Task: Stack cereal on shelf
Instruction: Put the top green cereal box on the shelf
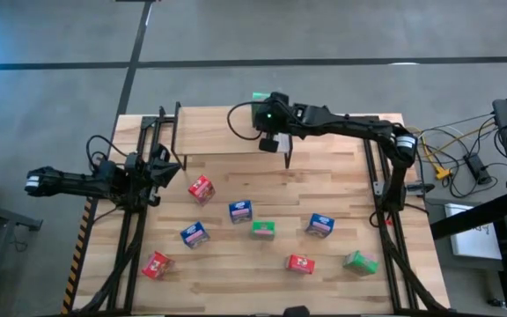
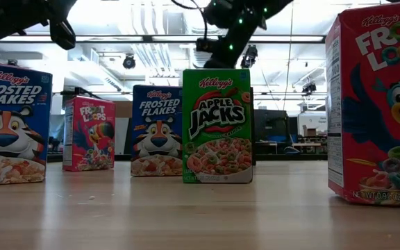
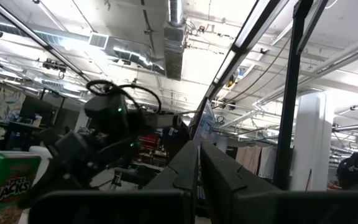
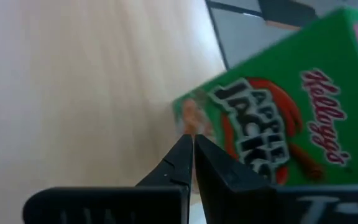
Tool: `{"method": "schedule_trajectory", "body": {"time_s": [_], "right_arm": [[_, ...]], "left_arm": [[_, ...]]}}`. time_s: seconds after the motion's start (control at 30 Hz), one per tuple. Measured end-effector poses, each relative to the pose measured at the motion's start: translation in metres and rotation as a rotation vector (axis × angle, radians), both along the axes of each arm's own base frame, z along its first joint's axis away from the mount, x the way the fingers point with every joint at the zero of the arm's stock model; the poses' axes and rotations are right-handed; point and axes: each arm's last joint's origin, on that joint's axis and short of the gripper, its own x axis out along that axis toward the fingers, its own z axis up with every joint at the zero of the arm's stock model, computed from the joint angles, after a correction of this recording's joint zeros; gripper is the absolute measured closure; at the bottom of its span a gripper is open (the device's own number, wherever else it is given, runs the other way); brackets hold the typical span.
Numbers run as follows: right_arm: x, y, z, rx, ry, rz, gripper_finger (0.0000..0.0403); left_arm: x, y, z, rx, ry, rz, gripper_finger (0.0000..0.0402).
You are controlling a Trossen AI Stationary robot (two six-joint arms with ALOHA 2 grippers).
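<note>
Right hand (image 4: 193, 146) hangs over the shelf (image 1: 236, 132) at the tabletop's (image 1: 236, 273) far edge, fingers pinched together and empty, just beside a green Apple Jacks box (image 4: 284, 106) standing on the shelf board. Left hand (image 1: 167, 169) waits clenched by the shelf's left end. Eight cereal boxes, among them a red one (image 1: 201, 188), are scattered across the tabletop nearer the front.

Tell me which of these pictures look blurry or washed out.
Right wrist view: the green Apple Jacks box is soft and blurred, the wood pale. Left wrist view: bright ceiling lights glare. Low view: the near red box is slightly soft. High view: evenly lit.
</note>
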Motion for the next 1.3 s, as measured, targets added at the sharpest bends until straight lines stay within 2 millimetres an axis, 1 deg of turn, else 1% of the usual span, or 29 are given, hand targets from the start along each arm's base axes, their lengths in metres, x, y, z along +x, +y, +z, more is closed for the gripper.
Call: {"method": "schedule_trajectory", "body": {"time_s": [0.17, 0.33, 0.47, 0.6, 0.8, 1.07, 1.3], "right_arm": [[-0.003, -0.011, -0.007, -0.020, -0.017, -0.026, 0.0394], [-0.005, -0.016, -0.007, -0.025, -0.019, -0.036, 0.0394], [-0.005, -0.017, -0.007, -0.028, -0.016, -0.030, 0.0394], [-0.004, -0.016, -0.008, 0.011, -0.029, 0.005, 0.0394], [-0.003, -0.016, -0.008, 0.019, -0.055, -0.005, 0.0394], [0.005, -0.021, -0.003, -0.005, -0.172, -0.026, 0.0394], [0.008, -0.023, -0.009, -0.013, -0.153, -0.016, 0.0394]], "left_arm": [[0.000, 0.000, 0.000, 0.000, 0.000, 0.000, 0.0400], [0.000, 0.000, 0.000, 0.000, 0.000, 0.000, 0.0400], [0.000, 0.000, 0.000, 0.000, 0.000, 0.001, 0.0400], [0.000, 0.000, 0.000, -0.001, 0.000, 0.001, 0.0400], [0.000, 0.000, 0.000, -0.002, 0.000, 0.003, 0.0400], [0.000, 0.000, 0.000, -0.002, 0.000, 0.003, 0.0400], [0.000, 0.000, 0.000, -0.002, 0.000, 0.002, 0.0400]]}}
